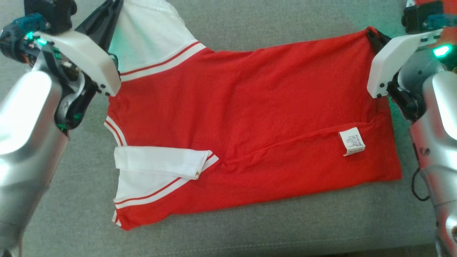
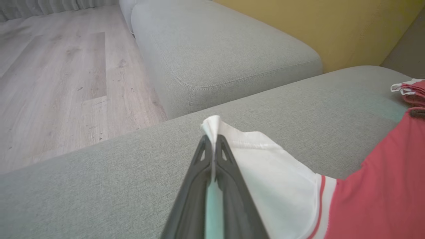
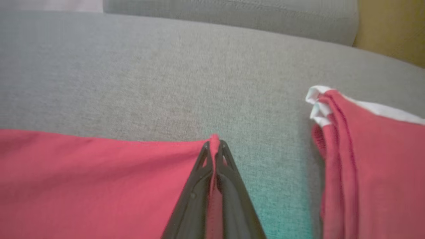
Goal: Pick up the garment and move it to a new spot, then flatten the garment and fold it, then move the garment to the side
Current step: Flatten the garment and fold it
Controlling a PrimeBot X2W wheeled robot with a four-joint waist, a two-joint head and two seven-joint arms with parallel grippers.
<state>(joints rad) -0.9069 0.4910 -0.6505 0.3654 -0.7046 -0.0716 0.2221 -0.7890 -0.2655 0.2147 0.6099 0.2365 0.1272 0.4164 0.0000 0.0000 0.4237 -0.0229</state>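
**A:** Where's the garment [image 1: 250, 107]?

**B:** Flat on the grey cushion [image 1: 250, 232], stretched left to right across its middle. Red body, white sleeves. The sleeve end points to the cushion's left side and the hem to its right. The near long edge is folded up over the body, with the white label [image 1: 352, 141] showing on that flap. The near sleeve [image 1: 160, 162] is tucked in on top of the body.

**A:** Left gripper?

**B:** Left gripper [image 2: 212, 137] has its fingers pressed together, pinching the far sleeve [image 2: 265, 172] at its cuff edge. A small tip of white cloth sticks out past the fingertips. The rest of the sleeve trails back along the fingers toward the red body.

**A:** Right?

**B:** Right gripper [image 3: 215, 142] is also clamped, on the far hem corner [image 1: 369, 32]. Red fabric runs between the two fingers, with a nub past the tips. The body hangs off to one side of them.

**A:** Corners lifted?

**B:** Can't tell how far off the cushion they are.

**A:** Anything else nearby?

**B:** A second red-and-white bundle [image 3: 348, 149] lies on the cushion beyond the hem, apart from the right fingers.
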